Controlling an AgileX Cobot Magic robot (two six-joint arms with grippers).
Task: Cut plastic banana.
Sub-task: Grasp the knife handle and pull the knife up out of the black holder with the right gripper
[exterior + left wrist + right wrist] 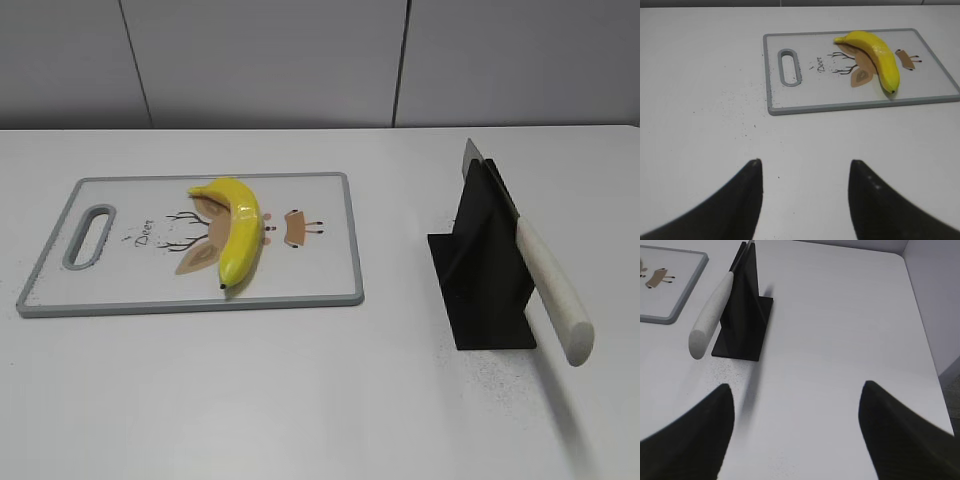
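A yellow plastic banana point(236, 224) lies whole on a white cutting board point(320, 280) with a grey rim; both show in the left wrist view too, banana point(875, 52), board point(805, 97). A knife with a white handle point(552, 290) rests tilted in a black stand point(485, 270), handle toward the front; it also shows in the right wrist view point(710, 320). My left gripper point(805, 162) is open and empty over bare table, well in front of the board. My right gripper point(797, 387) is open and empty, in front and right of the stand. Neither arm shows in the exterior view.
The board has a handle slot point(90, 236) at its left end and a deer drawing. The black stand point(742, 325) sits right of the board. A grey wall runs behind the white table point(320, 400). The table's right edge point(920, 330) shows in the right wrist view.
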